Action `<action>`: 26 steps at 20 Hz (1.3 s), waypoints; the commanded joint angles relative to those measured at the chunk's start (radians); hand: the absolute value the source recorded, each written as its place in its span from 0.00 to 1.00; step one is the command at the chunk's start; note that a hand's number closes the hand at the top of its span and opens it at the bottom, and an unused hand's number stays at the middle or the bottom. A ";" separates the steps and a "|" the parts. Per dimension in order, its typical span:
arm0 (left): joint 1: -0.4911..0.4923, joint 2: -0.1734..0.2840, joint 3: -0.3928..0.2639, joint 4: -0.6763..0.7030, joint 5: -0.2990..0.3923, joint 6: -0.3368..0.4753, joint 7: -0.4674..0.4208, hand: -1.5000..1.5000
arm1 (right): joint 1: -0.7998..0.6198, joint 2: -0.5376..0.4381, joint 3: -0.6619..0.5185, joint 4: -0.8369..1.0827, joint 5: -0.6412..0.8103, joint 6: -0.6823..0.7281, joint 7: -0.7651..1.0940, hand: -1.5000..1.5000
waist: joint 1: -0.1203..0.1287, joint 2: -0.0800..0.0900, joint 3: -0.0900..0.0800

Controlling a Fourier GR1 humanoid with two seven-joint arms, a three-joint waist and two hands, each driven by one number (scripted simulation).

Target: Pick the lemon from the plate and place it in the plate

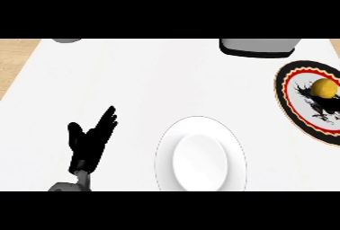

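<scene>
A yellow lemon (324, 87) lies on a patterned plate (292, 104) with a black, red and yellow rim at the right edge of the counter. A plain white plate (200, 155) sits near the front middle and holds nothing. My left hand (89, 140) rests at the lower left with fingers straight and pointing up and to the right, well apart from both plates. My right hand does not show.
A grey appliance with a dark base (259, 46) stands at the back right, just behind the patterned plate. Part of a grey round object (66, 40) shows at the back left. Wooden surface borders the white counter (133, 81) at both sides.
</scene>
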 commanded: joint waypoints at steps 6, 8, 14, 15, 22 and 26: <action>-0.026 0.007 0.030 0.039 0.008 -0.003 -0.003 0.50 | -0.079 0.075 -0.132 0.110 -0.115 0.101 -0.261 0.00 | -0.012 0.002 0.002; -0.036 0.008 0.031 0.026 0.012 -0.005 0.010 0.50 | -0.076 0.036 -0.194 0.123 -0.172 0.154 -0.312 0.00 | -0.019 0.002 0.002; -0.031 0.000 0.032 0.047 0.004 0.002 0.001 0.50 | -0.093 -0.065 -0.296 0.205 -0.257 0.304 -0.315 0.00 | -0.029 -0.002 0.000; 0.005 0.021 0.036 0.014 0.012 -0.017 0.001 0.50 | -0.056 -0.062 -0.301 0.219 -0.261 0.338 -0.354 0.00 | -0.032 -0.008 -0.001; -0.037 -0.004 0.037 0.040 -0.006 0.023 0.039 0.50 | 0.029 -0.134 -0.299 0.251 -0.267 0.661 -0.403 0.00 | -0.047 -0.011 -0.001; 0.040 -0.010 0.043 0.037 0.009 0.000 -0.033 0.50 | 0.132 -0.211 -0.289 0.256 -0.253 0.818 -0.477 0.00 | -0.052 -0.015 -0.002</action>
